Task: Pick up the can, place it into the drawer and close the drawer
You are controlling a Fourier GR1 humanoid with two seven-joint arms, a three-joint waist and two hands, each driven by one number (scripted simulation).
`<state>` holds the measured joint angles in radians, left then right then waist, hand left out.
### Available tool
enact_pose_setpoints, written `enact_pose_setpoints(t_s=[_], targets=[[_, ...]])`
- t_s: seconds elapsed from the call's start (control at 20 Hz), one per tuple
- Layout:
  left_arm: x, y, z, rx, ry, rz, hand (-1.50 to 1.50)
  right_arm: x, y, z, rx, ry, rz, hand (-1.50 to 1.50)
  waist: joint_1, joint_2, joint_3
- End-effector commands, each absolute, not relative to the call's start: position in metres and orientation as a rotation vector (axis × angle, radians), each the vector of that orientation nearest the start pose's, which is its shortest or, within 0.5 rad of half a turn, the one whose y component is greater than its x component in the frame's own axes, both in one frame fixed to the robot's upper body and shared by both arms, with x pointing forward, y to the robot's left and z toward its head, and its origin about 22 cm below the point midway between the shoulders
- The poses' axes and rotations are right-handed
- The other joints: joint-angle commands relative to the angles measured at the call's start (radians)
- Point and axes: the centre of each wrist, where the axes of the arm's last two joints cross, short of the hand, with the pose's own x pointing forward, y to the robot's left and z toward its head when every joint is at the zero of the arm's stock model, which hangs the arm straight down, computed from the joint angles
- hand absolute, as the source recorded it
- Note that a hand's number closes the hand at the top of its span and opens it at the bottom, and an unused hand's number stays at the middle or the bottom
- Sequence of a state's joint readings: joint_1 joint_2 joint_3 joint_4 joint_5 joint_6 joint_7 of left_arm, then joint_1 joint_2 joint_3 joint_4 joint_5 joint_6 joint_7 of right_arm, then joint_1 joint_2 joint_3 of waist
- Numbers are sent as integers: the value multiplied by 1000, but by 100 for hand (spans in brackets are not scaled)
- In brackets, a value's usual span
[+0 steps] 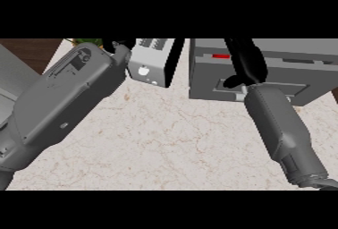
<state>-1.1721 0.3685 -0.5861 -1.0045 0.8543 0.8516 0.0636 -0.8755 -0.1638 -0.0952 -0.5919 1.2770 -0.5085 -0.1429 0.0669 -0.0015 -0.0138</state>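
Marble counter [165, 147], drawer unit [284, 67] at far right edge. Your right hand [246, 62] reaches over it, fingers straight; red can [221, 56] seems inside already. Left hand [122, 47] near far edge, fingers: can't tell. Next: push drawer shut, prob.

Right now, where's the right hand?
Head view, upper right: the right hand reaches over the grey drawer unit, fingers beside a red patch, right of the toaster.

Grey drawer unit [290, 62] at counter's far right; red patch [221, 56] inside.
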Motion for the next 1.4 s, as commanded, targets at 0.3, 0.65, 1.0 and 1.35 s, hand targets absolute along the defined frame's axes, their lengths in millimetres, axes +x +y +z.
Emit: enact_pose_setpoints(t_s=[0.3,0.65,1.0,1.35], targets=[[398,94,214,50,-1729,165,-150,448,-191,62,-1339,-1702,1038,-150,11,28,16],[393,120,224,59,-1748,146,-150,463,-202,96,-1406,-1677,1004,-150,37,31,16],[386,116,220,27,-1712,145,-150,472,-206,125,-1426,-1669,976,-150,51,38,16],[381,120,221,12,-1713,128,-150,474,-177,128,-987,-1810,804,-150,48,38,20]])
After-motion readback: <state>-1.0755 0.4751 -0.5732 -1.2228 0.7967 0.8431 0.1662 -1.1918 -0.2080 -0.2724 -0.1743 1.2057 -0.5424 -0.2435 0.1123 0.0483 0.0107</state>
